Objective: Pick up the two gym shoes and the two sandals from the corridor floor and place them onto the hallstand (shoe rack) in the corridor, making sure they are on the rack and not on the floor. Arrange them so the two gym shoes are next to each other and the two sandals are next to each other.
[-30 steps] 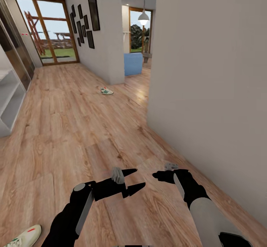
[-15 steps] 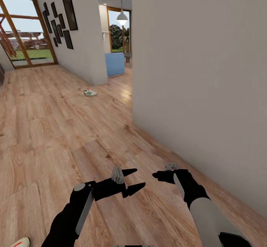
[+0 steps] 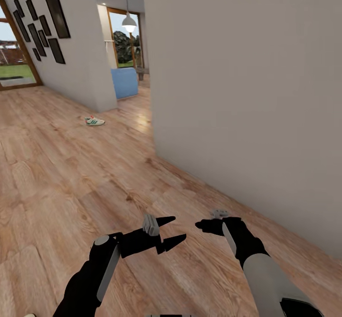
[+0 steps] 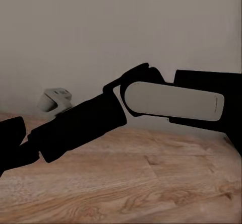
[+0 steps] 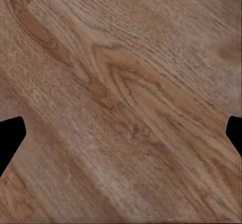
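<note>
Head view: both arms held low in front of the trunk, above the wood floor [image 3: 61, 174]. The left gripper [image 3: 172, 231] points toward the robot's right, its two dark pointed fingers spread with a clear gap between them, nothing in the gap and nothing touched. The right gripper [image 3: 203, 225] points toward the left one, the two standing near each other but apart; from the head view its tips read as a single dark shape. In the right wrist view the two fingertips [image 5: 10, 136] sit at opposite edges of the picture with bare floor planks [image 5: 121, 103] between them, so the jaws are wide apart and empty.

One gym shoe [image 3: 94, 121], white with green stripes, lies on the floor far ahead and to the robot's left, near the corner of a white wall [image 3: 80, 65] hung with dark frames [image 3: 56, 10]. A large plain grey wall [image 3: 247, 93] runs close along the robot's right. The left wrist view looks across at the right forearm [image 4: 151, 100] against that wall.
</note>
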Tool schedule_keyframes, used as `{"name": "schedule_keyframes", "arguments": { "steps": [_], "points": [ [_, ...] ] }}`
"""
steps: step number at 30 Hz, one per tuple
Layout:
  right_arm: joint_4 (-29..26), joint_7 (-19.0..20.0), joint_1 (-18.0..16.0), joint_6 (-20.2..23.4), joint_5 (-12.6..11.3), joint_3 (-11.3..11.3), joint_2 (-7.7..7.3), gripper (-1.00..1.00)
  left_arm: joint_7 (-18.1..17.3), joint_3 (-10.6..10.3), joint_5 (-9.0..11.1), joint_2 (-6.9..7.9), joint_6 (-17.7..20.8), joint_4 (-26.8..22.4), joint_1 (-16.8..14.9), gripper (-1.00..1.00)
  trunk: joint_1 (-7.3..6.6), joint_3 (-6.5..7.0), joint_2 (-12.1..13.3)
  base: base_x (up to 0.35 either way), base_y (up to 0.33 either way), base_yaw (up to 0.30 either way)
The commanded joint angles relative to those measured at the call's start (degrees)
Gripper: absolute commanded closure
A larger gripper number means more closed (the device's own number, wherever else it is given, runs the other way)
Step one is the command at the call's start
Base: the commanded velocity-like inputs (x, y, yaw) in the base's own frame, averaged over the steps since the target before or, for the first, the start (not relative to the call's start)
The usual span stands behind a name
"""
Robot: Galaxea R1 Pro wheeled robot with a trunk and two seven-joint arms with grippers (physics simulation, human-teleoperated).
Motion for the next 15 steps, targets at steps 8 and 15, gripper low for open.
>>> {"name": "schedule_keyframes", "arguments": {
  "steps": [8,15],
  "points": [
    [-0.1,0.5,0.0,0.2,0.7,-0.4,0.08,-1.00,-0.1,0.0,0.3,0.01,0.6,0.0,0.0,-1.00,-0.02,-0.05,0.0,-0.010,0.012,-0.300],
    [-0.1,0.5,0.0,0.2,0.7,-0.4,0.11,-1.00,-0.1,0.0,0.3,0.01,0.6,0.0,0.0,-1.00,-0.02,-0.05,0.0,-0.103,0.056,-0.300]
  ]
}}
